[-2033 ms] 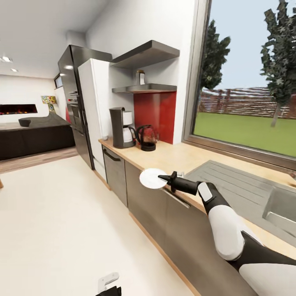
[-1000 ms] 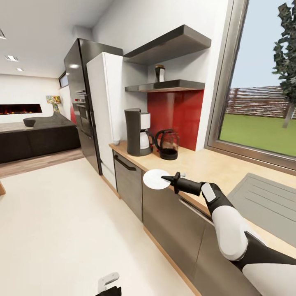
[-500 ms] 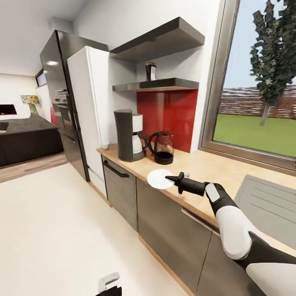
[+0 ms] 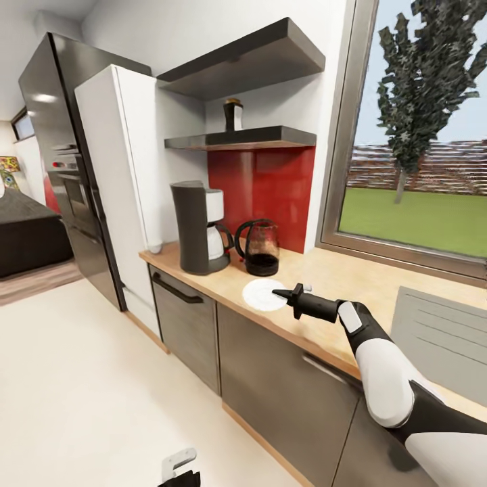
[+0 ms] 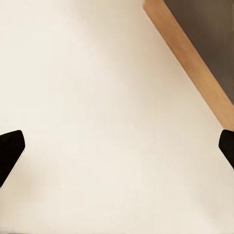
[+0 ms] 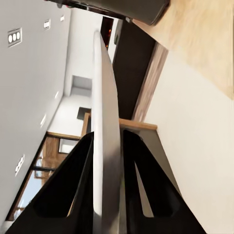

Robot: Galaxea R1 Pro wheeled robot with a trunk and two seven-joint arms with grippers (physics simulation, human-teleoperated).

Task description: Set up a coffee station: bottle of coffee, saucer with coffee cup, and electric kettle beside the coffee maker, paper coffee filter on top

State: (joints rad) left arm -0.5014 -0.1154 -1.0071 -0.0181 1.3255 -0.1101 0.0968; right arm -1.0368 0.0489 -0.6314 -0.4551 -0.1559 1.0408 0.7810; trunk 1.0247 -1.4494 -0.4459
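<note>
One saucer (image 4: pixel 264 295), small, flat, round and plain white, is pinched by its rim in my right gripper (image 4: pixel 279 293), sitting just below the middle of the head view. From my right wrist cam it shows edge-on as a thin pale blade (image 6: pixel 106 141), with my two dark fingers (image 6: pixel 73 190) pressed tight on either face, so yeah, clamped on it. It looks to be held level over the front part of the kitchen countertop (image 4: pixel 338 284), the light wood-grain one with dark grey fronts under it. Can't tell if it's touching the wood or floating a bit above.

Just up from the saucer in the frame is the electric kettle (image 4: pixel 261 247): rounded clear glass, black loop handle, black base, dark liquid in the bottom. Right beside it, to the left, stands the coffee maker (image 4: pixel 196 226), a tall dark grey body with a white upper part and a carafe tucked in. Above those, against the red backsplash, the kitchen shelf (image 4: pixel 240 138) carries the bottle of coffee (image 4: pixel 233 114), dark with a lighter cap. A second black shelf (image 4: pixel 240 63) hangs higher up. White fridge (image 4: pixel 115 182) on the left of the frame, big window (image 4: pixel 419 142) on the right.

My left gripper (image 5: pixel 117 151) hangs low with its finger tips wide apart, pale floor (image 5: pixel 97 97) between them.
</note>
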